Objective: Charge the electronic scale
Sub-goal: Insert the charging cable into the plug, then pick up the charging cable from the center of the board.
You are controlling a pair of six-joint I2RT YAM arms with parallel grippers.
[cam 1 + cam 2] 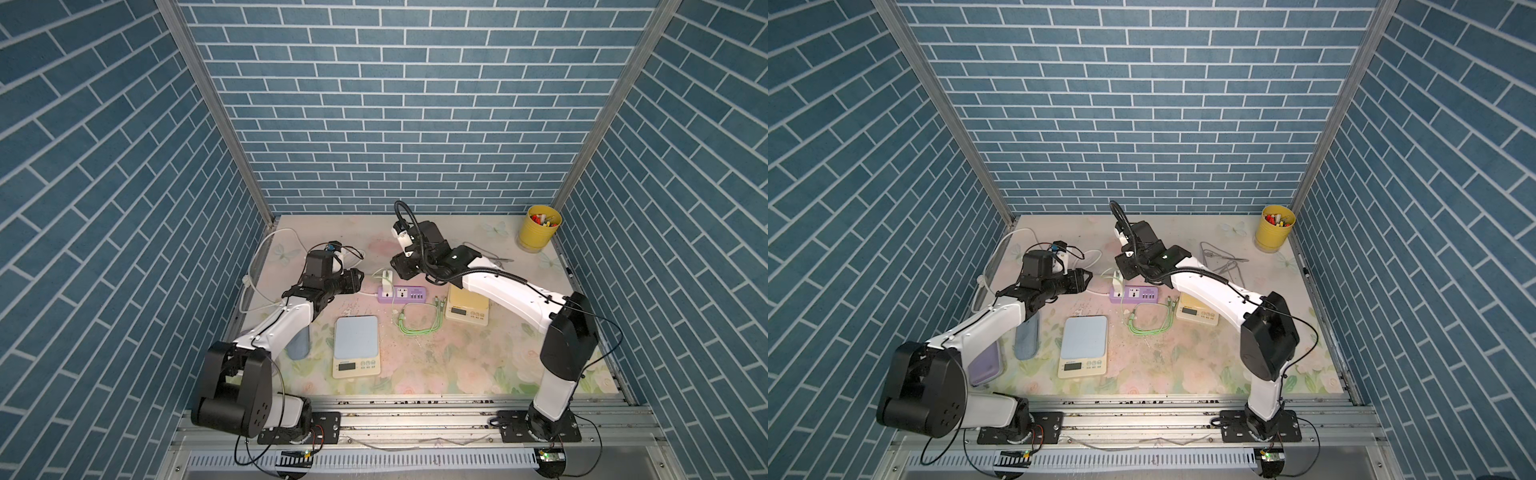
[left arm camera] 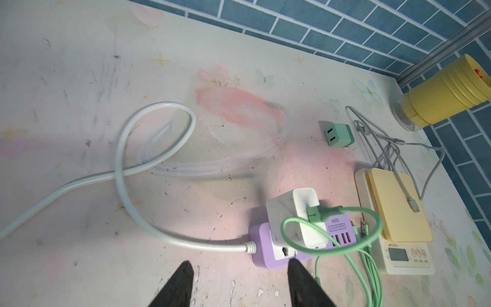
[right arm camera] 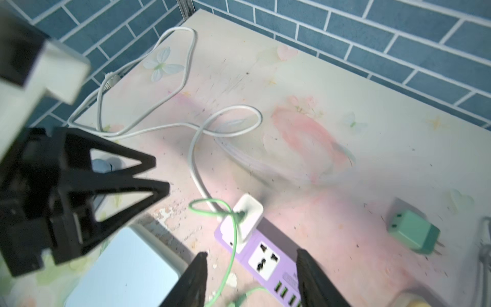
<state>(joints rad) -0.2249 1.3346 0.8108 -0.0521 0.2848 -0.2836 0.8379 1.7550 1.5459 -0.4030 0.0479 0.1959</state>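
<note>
Green adapter: wrist views only; left end effector, right end effector gape empty.

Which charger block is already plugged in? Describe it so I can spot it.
Find the purple power strip at centre. The white charger stands upright in its end socket, green cable plugged into it. The other charger is green and lies loose.

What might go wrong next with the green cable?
1. The green cable loops right by the open right gripper; a snag might tug the white charger out of the power strip.
2. The left gripper, also open, hovers close by, so the two might bump.
3. The cable's loose ends lie between the blue scale and the yellow scale; the wrong one might get plugged.
</note>
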